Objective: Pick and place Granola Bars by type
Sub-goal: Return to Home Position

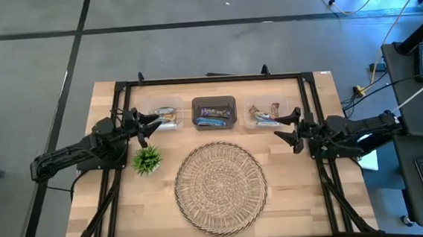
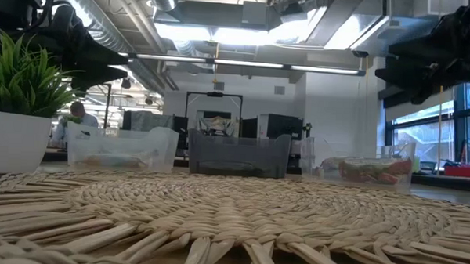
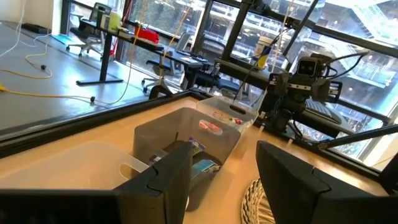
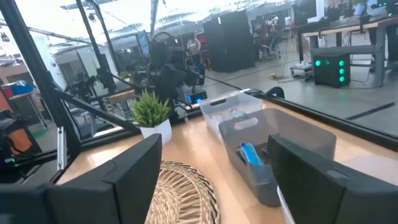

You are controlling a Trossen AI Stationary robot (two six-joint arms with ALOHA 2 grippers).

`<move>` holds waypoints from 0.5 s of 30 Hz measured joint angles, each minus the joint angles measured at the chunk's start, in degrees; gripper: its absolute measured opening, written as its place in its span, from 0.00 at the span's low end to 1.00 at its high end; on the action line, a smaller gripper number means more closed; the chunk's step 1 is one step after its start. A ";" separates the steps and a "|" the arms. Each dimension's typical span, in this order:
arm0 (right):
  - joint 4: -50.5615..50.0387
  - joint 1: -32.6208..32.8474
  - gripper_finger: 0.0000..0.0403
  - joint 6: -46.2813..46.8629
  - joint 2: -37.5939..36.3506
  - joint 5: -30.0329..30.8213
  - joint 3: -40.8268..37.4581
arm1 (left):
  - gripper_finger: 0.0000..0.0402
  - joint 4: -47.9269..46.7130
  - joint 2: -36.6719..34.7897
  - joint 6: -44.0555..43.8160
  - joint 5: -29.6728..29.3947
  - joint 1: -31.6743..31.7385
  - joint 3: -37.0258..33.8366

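left hand (image 1: 151, 128) and right hand (image 1: 287, 126) both gape empty | we fear the left one, on homing, clips the small green potted plant (image 1: 147, 161) at its 6 o'clock

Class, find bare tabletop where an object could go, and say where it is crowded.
Free: the wood left of the wicker tray, in front of the plant and left arm; the wood right of the tray, in front of the right arm. Crowded: the back row of three bins, both arms' open jaws beside the outer two.
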 joint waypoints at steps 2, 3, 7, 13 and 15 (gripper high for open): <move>-0.02 0.00 0.73 -1.16 0.00 0.04 0.00 | 0.43 0.00 0.00 0.00 0.00 0.00 0.00; -0.05 0.00 0.73 -1.56 0.00 0.43 0.00 | 0.43 -0.02 0.00 0.00 0.00 0.00 0.00; -0.07 0.00 0.73 -4.14 0.01 1.51 0.00 | 0.43 -0.02 0.00 0.00 0.02 0.00 0.00; -0.09 0.00 0.73 -4.31 0.02 1.47 0.00 | 0.42 -0.02 0.00 0.00 0.02 0.00 0.00; -0.09 0.00 0.73 -4.24 0.02 1.46 0.00 | 0.42 -0.02 0.00 0.00 0.02 0.00 0.00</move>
